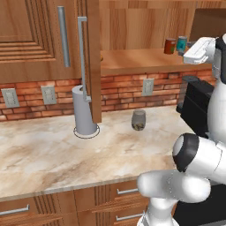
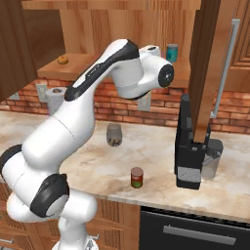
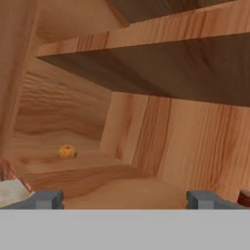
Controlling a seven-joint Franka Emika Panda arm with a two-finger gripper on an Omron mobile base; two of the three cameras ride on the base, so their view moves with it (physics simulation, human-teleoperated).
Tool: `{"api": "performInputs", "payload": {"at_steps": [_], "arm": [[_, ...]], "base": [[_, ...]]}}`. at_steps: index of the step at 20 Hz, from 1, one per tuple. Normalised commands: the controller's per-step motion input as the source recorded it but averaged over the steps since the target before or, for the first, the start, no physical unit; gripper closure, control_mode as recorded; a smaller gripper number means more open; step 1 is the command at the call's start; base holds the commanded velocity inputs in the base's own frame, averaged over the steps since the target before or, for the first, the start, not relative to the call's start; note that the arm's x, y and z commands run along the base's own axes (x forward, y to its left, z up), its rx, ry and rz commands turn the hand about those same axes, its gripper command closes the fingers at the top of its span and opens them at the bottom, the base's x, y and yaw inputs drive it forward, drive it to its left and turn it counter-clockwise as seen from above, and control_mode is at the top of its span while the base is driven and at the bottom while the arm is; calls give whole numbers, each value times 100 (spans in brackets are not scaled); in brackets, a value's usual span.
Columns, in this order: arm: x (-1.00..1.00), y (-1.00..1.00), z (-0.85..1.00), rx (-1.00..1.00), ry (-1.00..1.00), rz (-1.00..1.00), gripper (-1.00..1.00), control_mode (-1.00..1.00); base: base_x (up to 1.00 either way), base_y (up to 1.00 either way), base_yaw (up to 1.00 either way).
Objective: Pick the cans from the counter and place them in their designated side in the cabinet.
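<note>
Nearest, one red can (image 2: 137, 177) upright near the front edge of the table (image 1: 39, 154), with a greyish glass jar (image 2: 114, 135) farther back. Higher and deeper, jaws spread wide and empty inside the open cabinet (image 2: 200, 68). Beside them on the shelf board (image 1: 141, 59), second red can (image 1: 170, 46) next to a teal can (image 2: 172, 52). Farthest along the shelf, a small orange object (image 3: 67, 152).

A red brick wall (image 1: 123, 90) runs behind the bench, set with pale grey outlets (image 1: 48, 94). A paper towel roll (image 1: 83, 112) stands upright near the wall on the left. To the right sits a black coffee machine (image 2: 191, 151). Brown wooden drawers (image 1: 53, 205) with silver handles line the near front.
</note>
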Motion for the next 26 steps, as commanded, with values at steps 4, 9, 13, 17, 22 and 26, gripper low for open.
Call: {"api": "performInputs", "payload": {"at_steps": [4,9,13,17,22,26], "arm": [[-85,57,-28,-6,3,6,-100,-100],[-79,55,-25,-5,4,6,-100,-100],[-58,45,-15,0,4,4,-100,-100],[-58,36,-16,0,4,4,-100,-100],[-46,22,-19,0,3,4,-100,-100],[-49,12,-28,-5,0,5,-100,-100]], "base": [[0,0,0],[0,0,0],[0,0,0],[0,0,0],[0,0,0],[0,0,0]]}}
